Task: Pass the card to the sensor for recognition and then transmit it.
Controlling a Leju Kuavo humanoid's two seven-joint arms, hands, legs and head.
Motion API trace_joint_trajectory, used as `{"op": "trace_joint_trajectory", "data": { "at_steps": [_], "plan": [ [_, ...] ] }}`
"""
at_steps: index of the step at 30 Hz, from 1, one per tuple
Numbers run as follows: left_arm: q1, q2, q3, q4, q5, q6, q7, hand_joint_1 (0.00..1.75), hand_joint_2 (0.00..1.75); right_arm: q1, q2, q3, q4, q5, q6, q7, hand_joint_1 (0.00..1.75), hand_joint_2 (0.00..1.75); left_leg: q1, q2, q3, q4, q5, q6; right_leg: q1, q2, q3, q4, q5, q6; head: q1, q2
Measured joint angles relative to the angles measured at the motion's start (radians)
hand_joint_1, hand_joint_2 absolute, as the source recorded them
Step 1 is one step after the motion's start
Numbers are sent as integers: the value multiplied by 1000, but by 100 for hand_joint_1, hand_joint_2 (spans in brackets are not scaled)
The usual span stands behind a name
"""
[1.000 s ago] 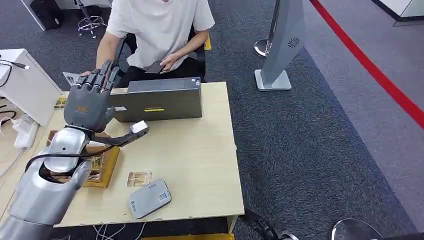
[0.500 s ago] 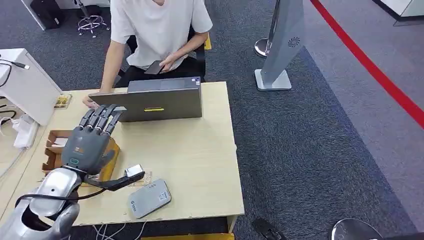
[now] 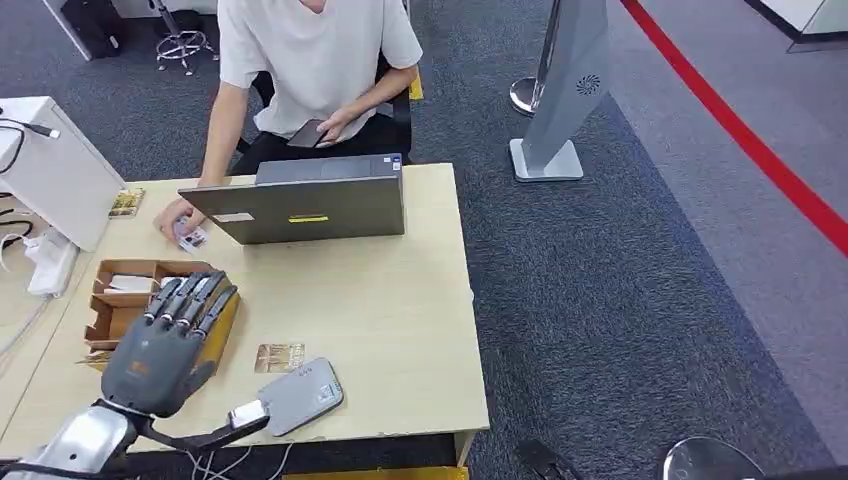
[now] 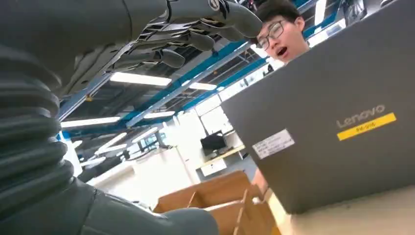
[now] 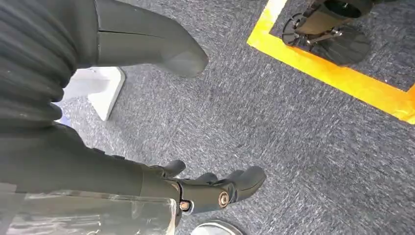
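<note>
- Left hand (image 3: 165, 345), fingers spread and holding nothing, hovers over the table's near left.
- The card (image 3: 279, 357) lies flat just to its right, touching the grey sensor (image 3: 300, 396).
- Right hand (image 5: 205, 191) hangs open, empty, over the carpet.

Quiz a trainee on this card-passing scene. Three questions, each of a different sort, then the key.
1. True or false: the left robot hand holds the card.
2. Where does the card lie? A: on the table, beside the grey sensor. B: inside the wooden box. C: on the carpet.
3. Fill in: the person sits behind an open ____.

Key:
1. False. The left robot hand is empty, with its fingers stretched out.
2. A.
3. laptop.
</note>
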Motion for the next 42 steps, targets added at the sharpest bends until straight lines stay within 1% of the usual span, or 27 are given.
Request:
{"op": "trace_joint_trajectory", "data": {
  "at_steps": [6, 10, 14, 20, 27, 39, 42],
  "plan": [
    [78, -1, 60, -3, -15, 17, 17, 0, 175, 37, 11, -47, -34, 36, 28, -3, 0, 175, 0, 0, 0, 0, 0, 0, 0, 0, 0, 0, 0, 0, 0, 0],
    [93, -18, 100, 4, -26, 12, 31, 0, 175, 41, 21, -82, -42, 76, 53, -14, 0, 175, 0, 0, 0, 0, 0, 0, 0, 0, 0, 0, 0, 0, 0, 0],
    [93, -47, 130, 40, -35, 3, 56, 0, 175, 40, 32, -107, -57, 94, 76, -13, 0, 175, 0, 0, 0, 0, 0, 0, 0, 0, 0, 0, 0, 0, 0, 0],
    [92, -78, 161, 82, -43, -3, 66, 0, 175, 40, 40, -117, -71, 98, 84, -11, 0, 175, 0, 0, 0, 0, 0, 0, 0, 0, 0, 0, 0, 0, 0, 0],
    [91, -96, 177, 102, -45, -4, 73, 0, 175, 40, 42, -124, -77, 100, 87, -10, 0, 175, 0, 0, 0, 0, 0, 0, 0, 0, 0, 0, 0, 0, 0, 0],
    [91, -135, 218, 176, -51, -14, 95, 0, 175, 65, 47, -121, -148, 111, 111, 24, 0, 175, 0, 0, 0, 0, 0, 0, 0, 0, 0, 0, 0, 0, 0, 0],
    [88, -144, 230, 199, -62, -19, 114, 0, 175, 67, 47, -119, -155, 103, 111, 30, 0, 175, 0, 0, 0, 0, 0, 0, 0, 0, 0, 0, 0, 0, 0, 0]
  ]
}}
